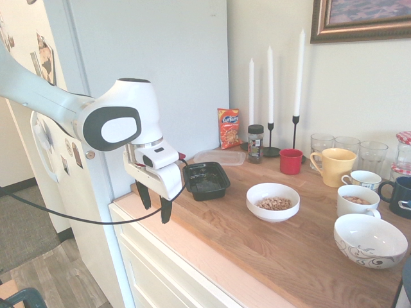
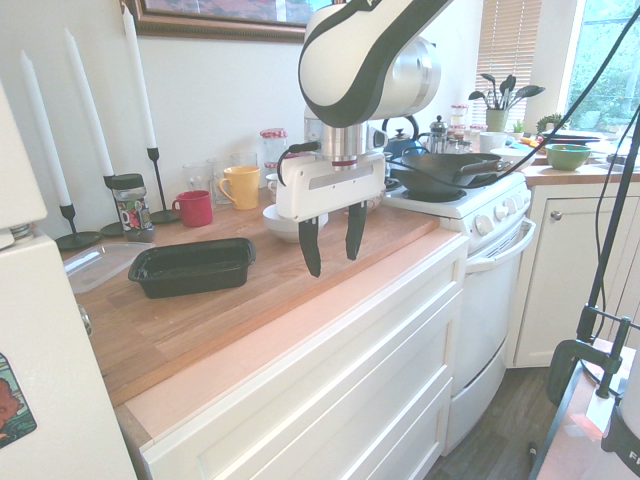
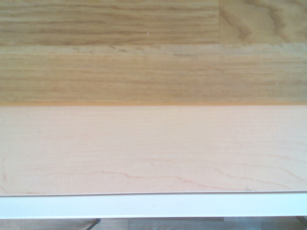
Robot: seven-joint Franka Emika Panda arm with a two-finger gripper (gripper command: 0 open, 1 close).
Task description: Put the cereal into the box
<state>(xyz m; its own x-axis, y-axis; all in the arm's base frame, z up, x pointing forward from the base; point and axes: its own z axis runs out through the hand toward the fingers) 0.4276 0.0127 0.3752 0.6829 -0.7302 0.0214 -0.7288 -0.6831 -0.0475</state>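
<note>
The cereal [image 1: 274, 203], a small heap of tan pieces, lies in a white bowl [image 1: 273, 201] on the wooden counter. The box [image 1: 206, 179] [image 2: 191, 266], a shallow black tray, stands empty to the bowl's left. My gripper [image 1: 154, 202] [image 2: 332, 240] hangs open over the counter's front edge, apart from the box and the bowl, with nothing between its dark fingers. In the second exterior view the arm hides most of the bowl. The wrist view shows bare counter wood [image 3: 153, 72] and its pale front strip.
A clear lid [image 1: 219, 156], an orange snack bag [image 1: 228, 128], a spice jar [image 1: 255, 142], candles [image 1: 270, 96], a red cup [image 1: 291, 161], a yellow mug [image 1: 335, 165], glasses and more cups and bowls [image 1: 369, 240] crowd the back and right. A fridge [image 1: 148, 64] stands left; a stove [image 2: 460, 195] stands beyond the counter.
</note>
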